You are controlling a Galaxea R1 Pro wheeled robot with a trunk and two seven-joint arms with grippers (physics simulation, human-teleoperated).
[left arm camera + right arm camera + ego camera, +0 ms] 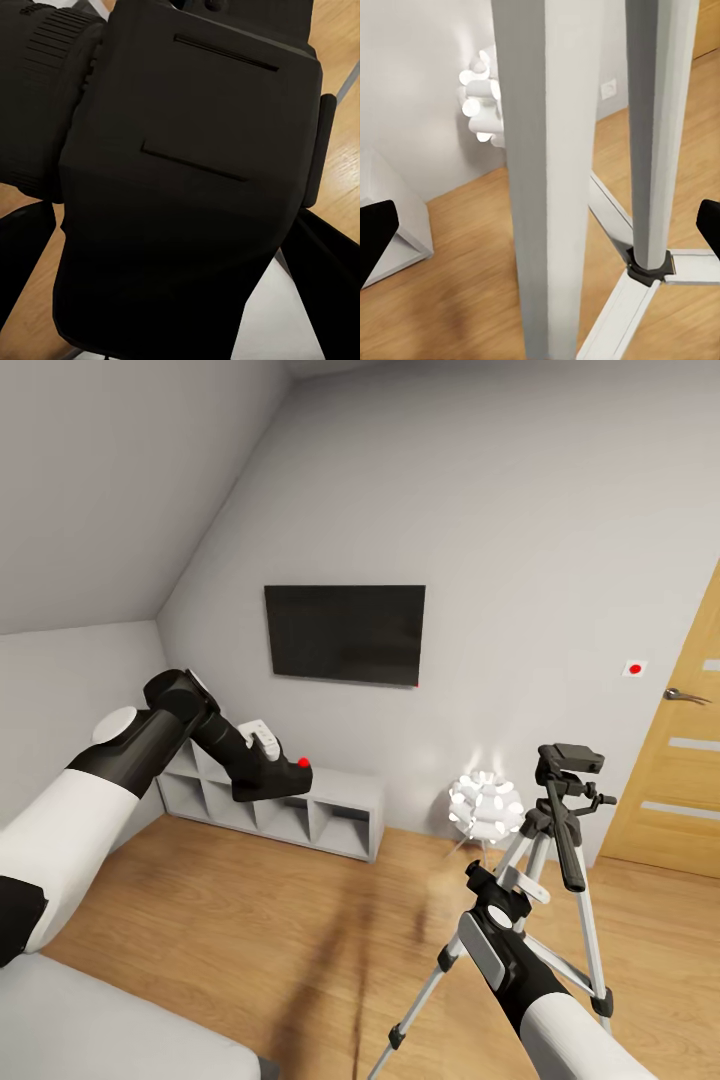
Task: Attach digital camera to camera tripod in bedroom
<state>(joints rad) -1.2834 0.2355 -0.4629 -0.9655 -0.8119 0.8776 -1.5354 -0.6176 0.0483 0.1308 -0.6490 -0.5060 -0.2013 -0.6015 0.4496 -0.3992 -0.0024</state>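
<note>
Aloft, the left gripper [262, 775] clamps the small black digital camera with red button [275, 780] at nine o'clock. The silver-legged, black-headed camera tripod [560, 830] stands at four o'clock; the right gripper [500, 890], jaws spread, is near a leg.

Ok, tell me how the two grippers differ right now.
The left gripper is raised out in front of the shelf unit and holds the digital camera; the right gripper is lower, empty, its fingers open beside the camera tripod. The left reaches toward the TV wall; the right faces a tripod leg. Both are black on white forearms.
</note>
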